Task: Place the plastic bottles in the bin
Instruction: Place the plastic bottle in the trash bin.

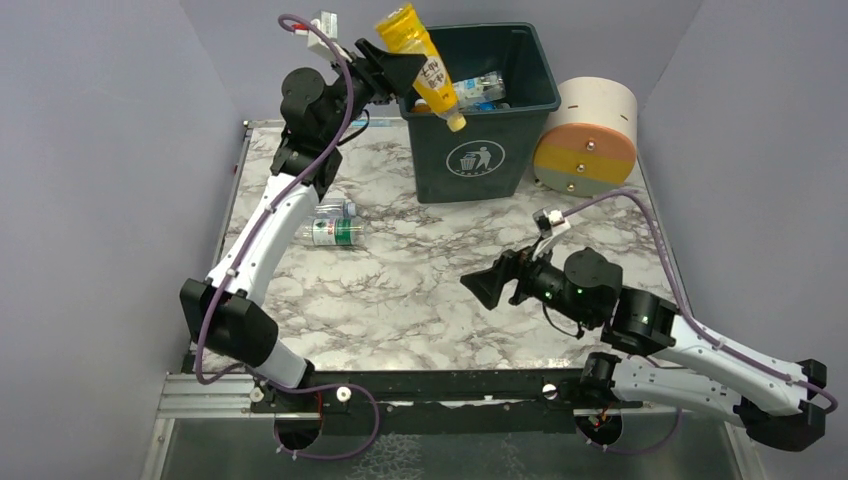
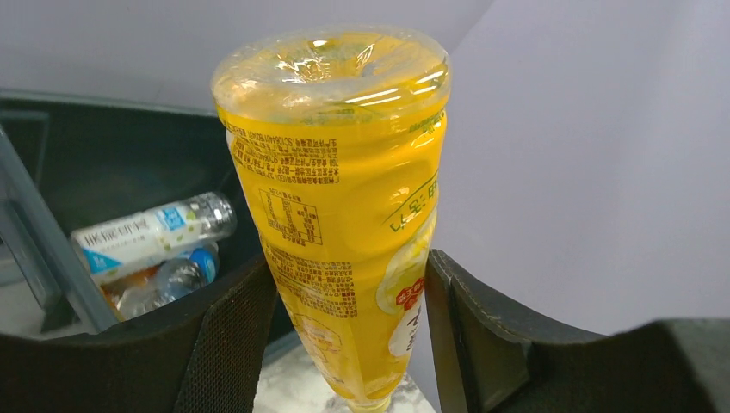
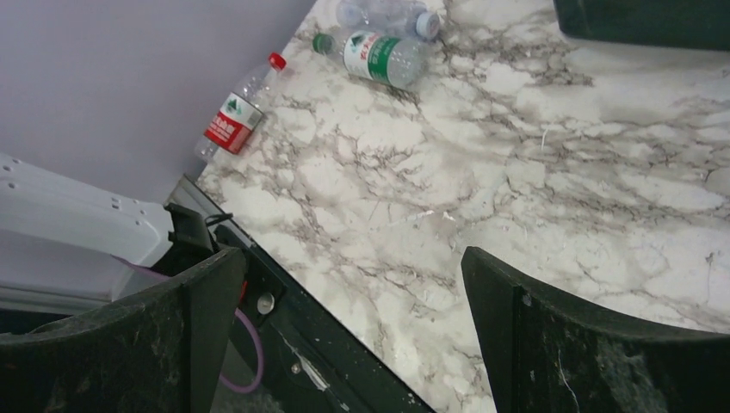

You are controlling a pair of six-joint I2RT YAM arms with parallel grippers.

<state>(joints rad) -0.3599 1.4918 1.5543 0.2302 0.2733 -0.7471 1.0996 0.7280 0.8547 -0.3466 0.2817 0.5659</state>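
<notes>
Above the near-left rim of the bin (image 1: 470, 160), with your left end effector (image 2: 351, 335) clamped on the yellow-orange bottle (image 2: 336, 172), cap down, carry it farther over the opening before letting go, or it may strike the rim; your right end effector (image 3: 349, 335) hangs wide apart, empty.

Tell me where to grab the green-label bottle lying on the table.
Grip the green-label bottle across its labelled middle, coming straight down with the jaws across its width: it lies flat on its side. A clear bottle lies close on its far side, so that finger likely has little room.

White litter symbol (image 1: 474, 158) on green bin (image 1: 436, 150), yellow bottle (image 2: 336, 215) print illegible
</notes>
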